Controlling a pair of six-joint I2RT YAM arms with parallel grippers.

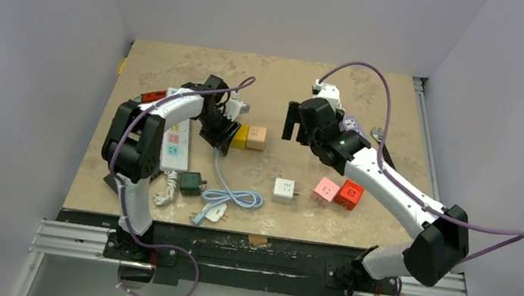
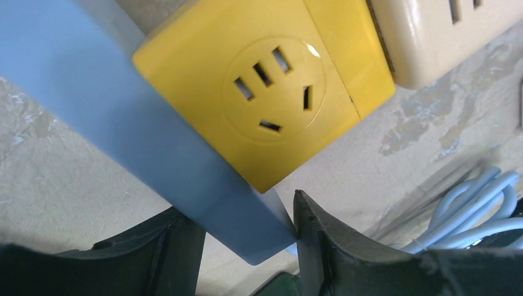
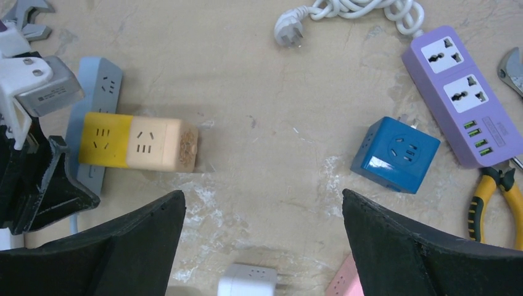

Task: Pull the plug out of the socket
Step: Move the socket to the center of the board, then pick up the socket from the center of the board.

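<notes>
A light blue power strip [image 2: 123,111] runs slantwise through the left wrist view, and a yellow cube socket [image 2: 265,86] sits tight against its side. A beige cube [image 2: 444,37] joins the yellow one on its far side. My left gripper [image 2: 243,206] is part open around the near end of the blue strip, with a finger at each edge. From above, the left gripper [image 1: 221,133] stands just left of the yellow cube [image 1: 240,136] and beige cube [image 1: 256,137]. My right gripper [image 1: 292,133] hangs open to their right with nothing in it. The prongs are hidden.
A white strip with coloured sockets [image 1: 176,140] lies partly under the left arm. A dark adapter [image 1: 191,181], coiled blue cable [image 1: 227,189] and white plug [image 1: 214,213] lie in front. White [image 1: 283,190], pink [image 1: 326,190] and red [image 1: 350,195] cubes sit centre-right. A blue cube [image 3: 395,154], purple strip [image 3: 469,92] and pliers [image 3: 490,197] lie at the right.
</notes>
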